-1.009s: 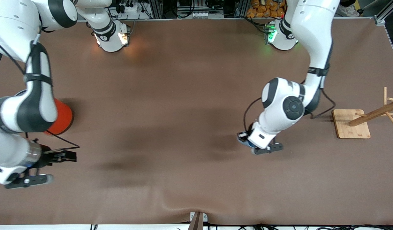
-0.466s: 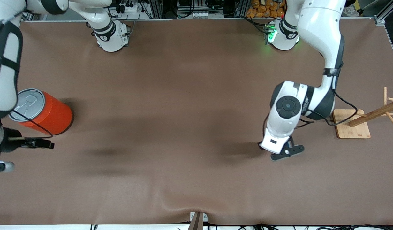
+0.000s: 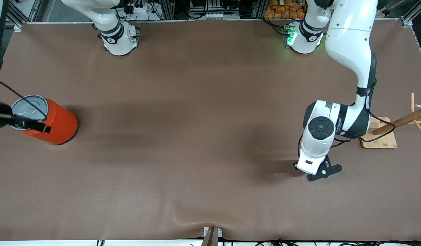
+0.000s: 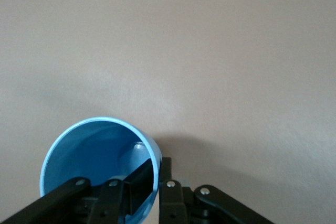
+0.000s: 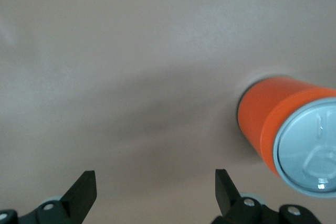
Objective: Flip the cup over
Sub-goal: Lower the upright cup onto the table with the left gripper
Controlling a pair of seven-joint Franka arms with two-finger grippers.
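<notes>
Cup (image 4: 100,166) in left hand (image 4: 157,182), seemingly aloft

Robotics lab: bench-mounted arms (image 3: 347,51), cabling (image 3: 210,7)

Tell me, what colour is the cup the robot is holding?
Light blue, darker blue inside; the cup shows best in the left wrist view.

Orange can (image 3: 48,120) and wooden rack (image 3: 391,128) stand well apart.
</notes>
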